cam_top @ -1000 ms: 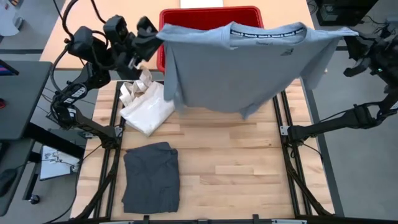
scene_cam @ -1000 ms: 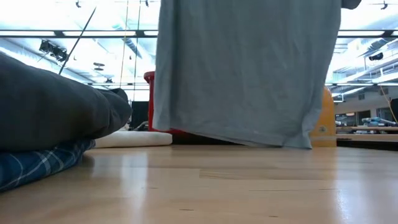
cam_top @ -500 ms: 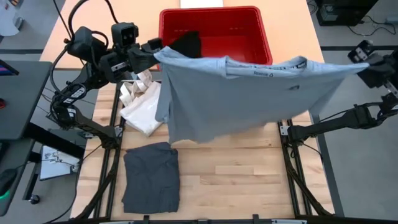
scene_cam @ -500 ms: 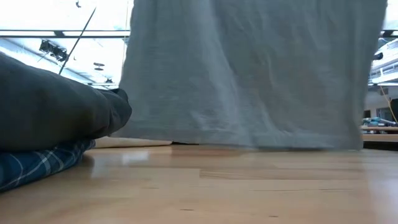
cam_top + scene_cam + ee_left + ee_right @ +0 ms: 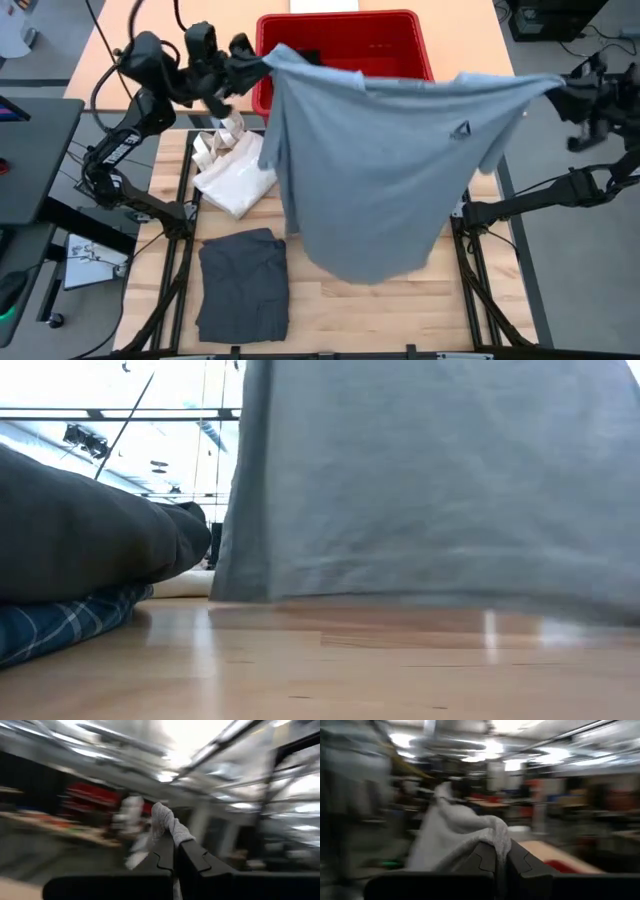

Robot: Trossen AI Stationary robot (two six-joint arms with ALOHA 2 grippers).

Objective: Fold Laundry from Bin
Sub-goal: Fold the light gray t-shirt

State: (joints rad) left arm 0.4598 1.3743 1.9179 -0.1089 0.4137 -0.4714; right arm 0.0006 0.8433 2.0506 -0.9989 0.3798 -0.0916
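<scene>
A light grey T-shirt hangs spread between my two raised grippers, and its lower body billows toward the table's near edge. My left gripper is shut on one top corner beside the red bin. My right gripper is shut on the other corner, past the table's right edge. In the low view the shirt fills the right side, with its hem close over the tabletop. A black piece lies in the bin. My left gripper pinches a bunched top corner of the shirt between its two shut fingers, and a tuft of cloth sticks out past the tips. The shirt hangs below, drawn across to the other gripper. My right gripper pinches the opposite top corner between its shut fingers, with folds of cloth bunched over the tips. The shirt falls away from it and hangs clear.
A cream tote bag lies at the table's left, near the bin. A folded dark charcoal piece lies at the near left; in the low view it sits on blue plaid cloth. The right half of the tabletop is bare wood but for an orange object at the back, now hidden behind the shirt.
The shirt's lower body has swung from near the bin toward the table's near edge and fanned out, while its top corners have stayed held. Both grippers have tipped at the wrist, and the left has shifted a little.
</scene>
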